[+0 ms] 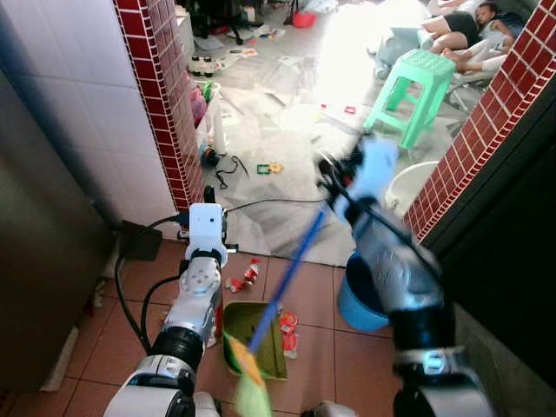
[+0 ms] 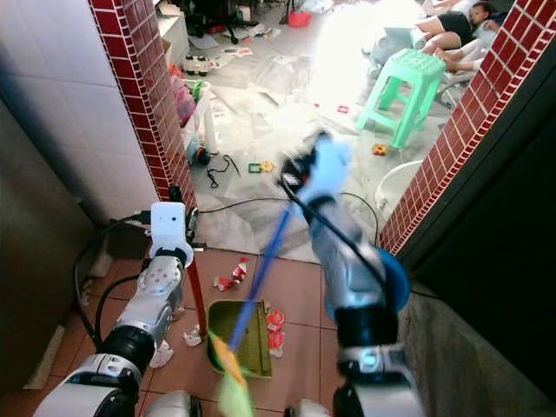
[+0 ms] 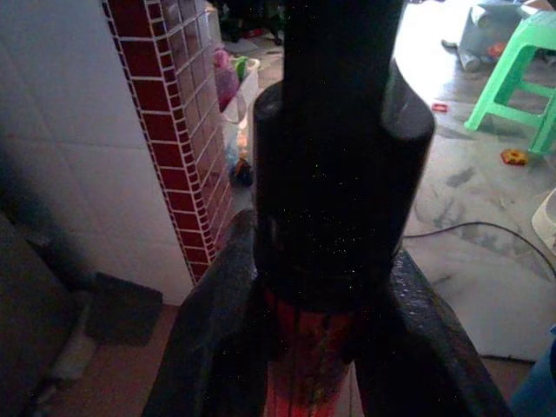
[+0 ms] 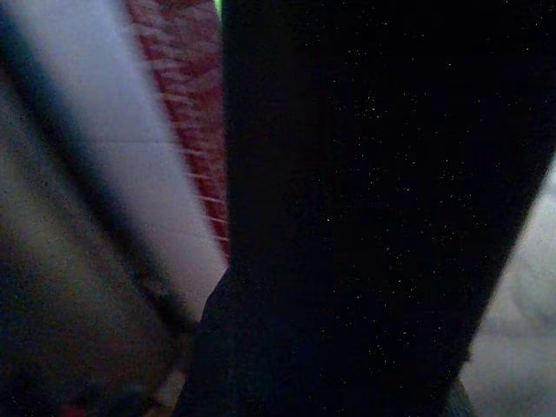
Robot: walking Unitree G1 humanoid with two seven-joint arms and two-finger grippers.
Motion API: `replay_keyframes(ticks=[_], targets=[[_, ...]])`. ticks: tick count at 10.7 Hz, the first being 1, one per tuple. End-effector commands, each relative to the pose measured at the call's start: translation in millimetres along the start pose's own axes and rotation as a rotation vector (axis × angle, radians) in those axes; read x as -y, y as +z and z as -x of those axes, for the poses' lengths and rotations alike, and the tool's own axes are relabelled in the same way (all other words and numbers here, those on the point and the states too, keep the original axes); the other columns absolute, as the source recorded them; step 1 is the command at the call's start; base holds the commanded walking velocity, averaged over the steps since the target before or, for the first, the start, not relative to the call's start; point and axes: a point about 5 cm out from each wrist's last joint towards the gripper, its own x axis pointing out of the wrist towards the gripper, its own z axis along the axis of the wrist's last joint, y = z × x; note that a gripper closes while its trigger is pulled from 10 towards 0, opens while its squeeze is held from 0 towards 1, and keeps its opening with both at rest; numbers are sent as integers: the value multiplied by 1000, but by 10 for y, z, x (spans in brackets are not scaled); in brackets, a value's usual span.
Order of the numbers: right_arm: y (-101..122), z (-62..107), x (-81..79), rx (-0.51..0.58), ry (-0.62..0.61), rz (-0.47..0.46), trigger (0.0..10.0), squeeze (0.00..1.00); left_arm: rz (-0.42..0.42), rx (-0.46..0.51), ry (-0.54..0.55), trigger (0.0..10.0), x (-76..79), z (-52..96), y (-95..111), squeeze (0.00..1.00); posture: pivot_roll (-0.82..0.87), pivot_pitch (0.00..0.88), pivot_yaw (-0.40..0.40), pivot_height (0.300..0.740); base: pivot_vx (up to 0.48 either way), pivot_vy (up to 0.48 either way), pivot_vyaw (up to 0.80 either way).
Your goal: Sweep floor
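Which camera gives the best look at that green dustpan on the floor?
The right eye view: the green dustpan lies open on the tiles, its red handle running up toward the left hand. The left eye view shows it partly behind the arm. The left wrist view catches a red handle.

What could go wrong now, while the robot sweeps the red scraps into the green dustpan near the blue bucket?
The right gripper swings the blue broom close to the blue bucket, so the handle may knock it. Red scraps lie beside the green dustpan, so a fast stroke may push them past it. The black cable crosses the floor ahead and could catch the broom.
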Motion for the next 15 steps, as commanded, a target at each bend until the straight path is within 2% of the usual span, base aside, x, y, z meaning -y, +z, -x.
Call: replay_keyframes(ticks=[1,2,4,5,6,7,10,11,12,13,15], targets=[[316,-35,-136,95,107,99,10000,0,7,-49,-23,10000,66,25,-71,0,-96,38,-42,740,0,0,0],[470,-46,-161,140,168,211,10000,0,5,-38,-2,10000,28,27,-20,0,-90,40,-41,740,0,0,0],[579,-68,-84,193,227,340,10000,0,12,20,51,10000,-92,107,140,0,-65,57,-32,740,0,0,0],[494,-90,-45,202,250,416,10000,0,26,34,82,10000,-186,213,198,0,-42,74,-25,740,0,0,0],[422,-107,-34,193,246,432,10000,0,33,31,102,10000,-226,253,212,0,-30,80,-24,740,0,0,0],[233,-121,-23,171,258,477,10000,0,32,24,171,10000,-323,310,241,0,-13,90,-25,740,0,0,0],[-96,-97,-41,170,229,497,10000,0,49,69,185,10000,-409,460,451,0,29,109,-26,740,0,0,0],[-269,-71,-57,156,180,472,10000,0,15,52,182,10000,-436,499,432,0,32,111,-24,740,0,0,0],[-356,-48,-65,149,157,458,10000,0,4,6,181,10000,-444,503,333,0,26,109,-23,740,0,0,0],[-519,-2,-76,115,101,381,10000,0,-3,-84,155,10000,-387,421,108,0,11,105,-26,740,0,0,0],[-566,-8,-81,104,31,303,10000,0,-9,-181,115,10000,-269,303,-68,0,-34,99,-25,740,0,0,0]])
